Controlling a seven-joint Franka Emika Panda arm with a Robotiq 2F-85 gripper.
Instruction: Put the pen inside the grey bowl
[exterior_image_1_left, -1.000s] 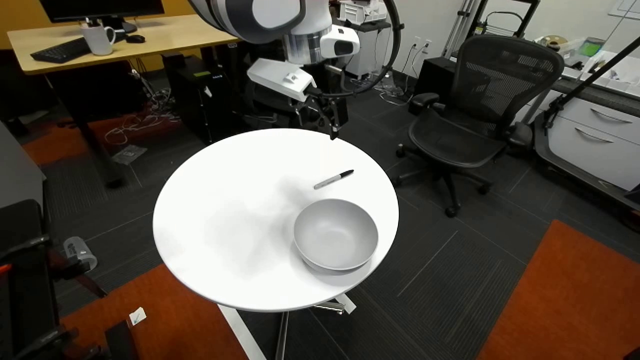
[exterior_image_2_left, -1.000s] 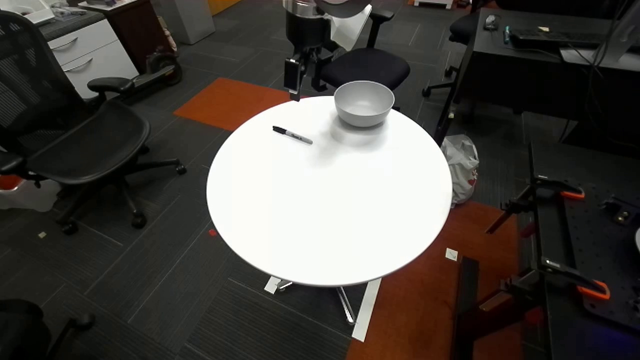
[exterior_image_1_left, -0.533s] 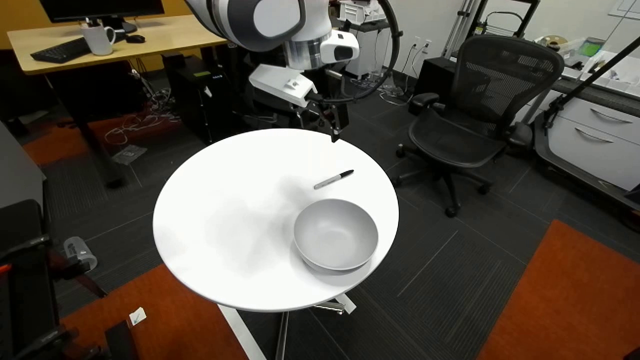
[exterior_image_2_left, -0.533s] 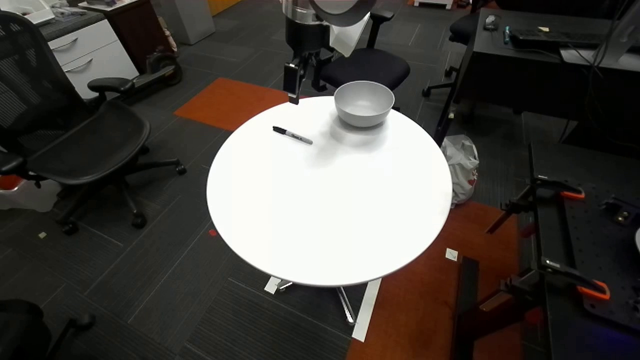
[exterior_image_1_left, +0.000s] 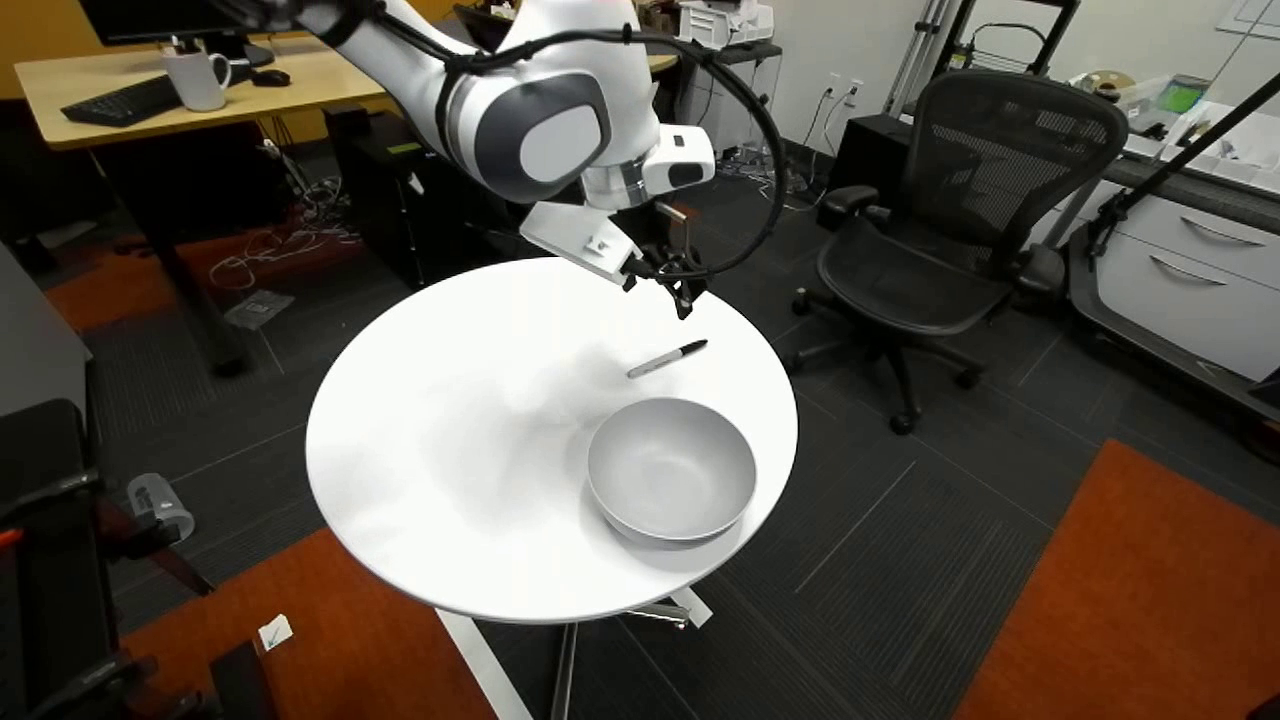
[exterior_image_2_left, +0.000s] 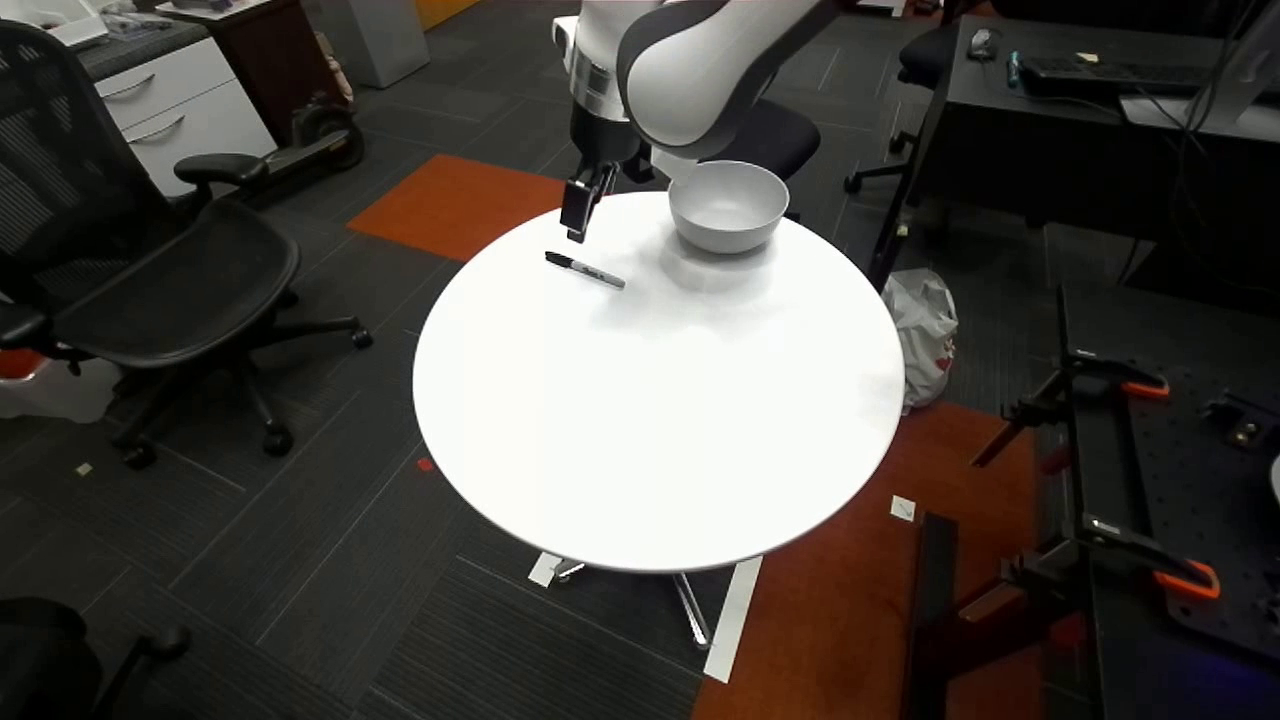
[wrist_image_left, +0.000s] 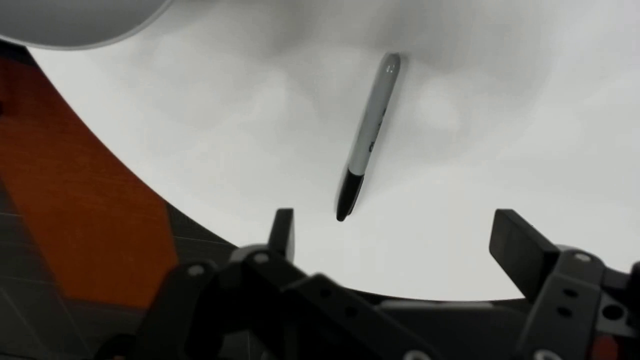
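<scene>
On the round white table (exterior_image_1_left: 400, 400), a slim, black-capped grey marker pen (wrist_image_left: 373, 117) lies flat, outside the smooth, round, light grey bowl (exterior_image_1_left: 670, 470) and near it without touching. The bowl stands upright close to the table's edge; only part of it shows in the wrist view, at the upper left. Two black, blocky fingers (wrist_image_left: 520, 250) hang above the table near the pen, spread wide apart and gripping nothing; in the wrist view, the capped end points toward the gap between them. A white-and-grey robot arm (exterior_image_1_left: 555, 145) carries them, seen in both exterior views.
</scene>
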